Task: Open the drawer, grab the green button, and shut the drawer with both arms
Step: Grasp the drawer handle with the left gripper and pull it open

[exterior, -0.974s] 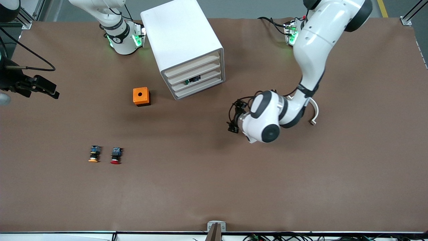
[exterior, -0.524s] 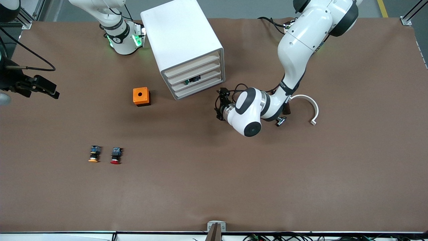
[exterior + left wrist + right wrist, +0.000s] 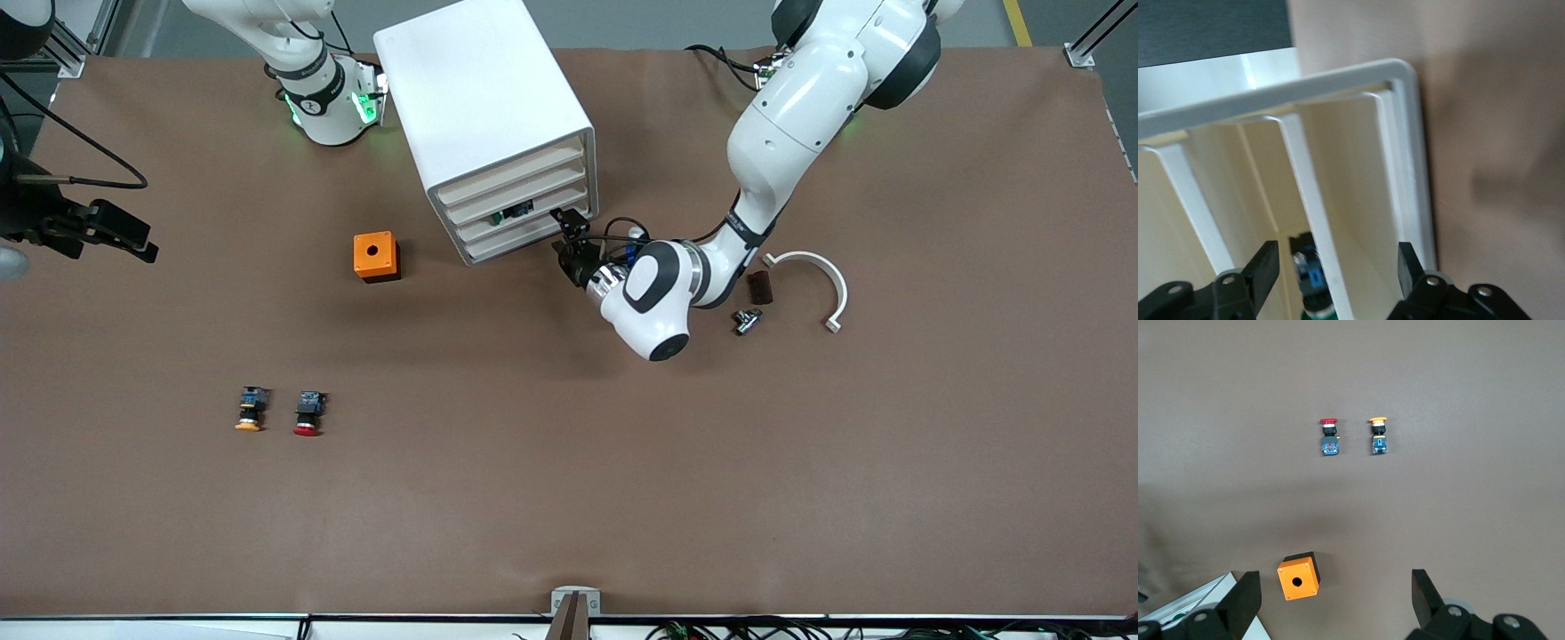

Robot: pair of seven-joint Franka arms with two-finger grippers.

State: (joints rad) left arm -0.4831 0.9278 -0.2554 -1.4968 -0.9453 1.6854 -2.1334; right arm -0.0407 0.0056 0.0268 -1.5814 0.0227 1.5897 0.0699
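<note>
The white cabinet (image 3: pixel 484 107) stands toward the robots' end of the table, its four cream drawer fronts facing the front camera. All four look shut. The button (image 3: pixel 516 212) shows through a gap at the third drawer (image 3: pixel 533 216) from the top. In the left wrist view the button (image 3: pixel 1309 277) lies inside, its green cap toward the camera. My left gripper (image 3: pixel 569 238) (image 3: pixel 1337 267) is at the cabinet's front, at the lower drawers' end nearest the left arm. It is open, with a white drawer edge (image 3: pixel 1313 220) between its fingers, which do not touch it. My right gripper (image 3: pixel 120 233) (image 3: pixel 1335 600) waits open, high over the right arm's end of the table.
An orange box (image 3: pixel 376 256) (image 3: pixel 1298 576) with a round hole sits beside the cabinet. An orange-capped button (image 3: pixel 251 411) and a red-capped button (image 3: pixel 308 415) lie nearer the front camera. A white curved piece (image 3: pixel 822 276), a dark block (image 3: pixel 759 286) and a small metal part (image 3: pixel 745 320) lie by the left arm.
The left arm has swung its gripper from over bare table up to the cabinet's drawer fronts. The right arm has not moved.
</note>
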